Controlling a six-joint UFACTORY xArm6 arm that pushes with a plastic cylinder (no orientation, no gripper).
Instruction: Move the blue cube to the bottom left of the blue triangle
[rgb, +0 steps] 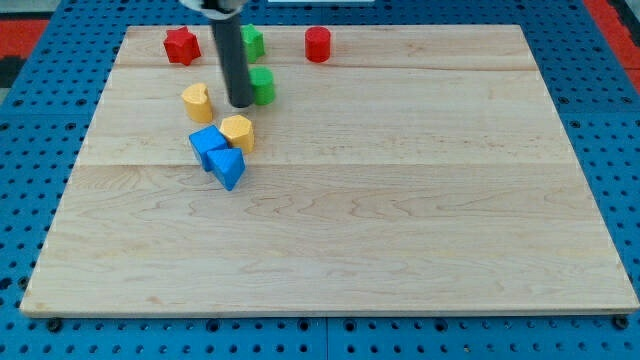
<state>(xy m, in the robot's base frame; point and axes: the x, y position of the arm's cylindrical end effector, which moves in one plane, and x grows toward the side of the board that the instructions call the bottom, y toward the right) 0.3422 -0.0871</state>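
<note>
The blue cube (206, 144) sits flush against the blue triangle (228, 167), at its upper left; the tip (241, 103), a jawless rod, hovers above them beside a green block (262, 85).

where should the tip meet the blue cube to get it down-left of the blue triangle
No grip here, only a push. Put my tip against the upper face of the blue cube, coming from the view's top, probably steering left around the blue triangle touching its lower right.

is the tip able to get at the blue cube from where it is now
Probably yes. My tip sits above the blue cube, between the yellow heart-shaped block and a green block. The yellow hexagonal block crowds the cube's right, but its upper-left side looks open.
</note>
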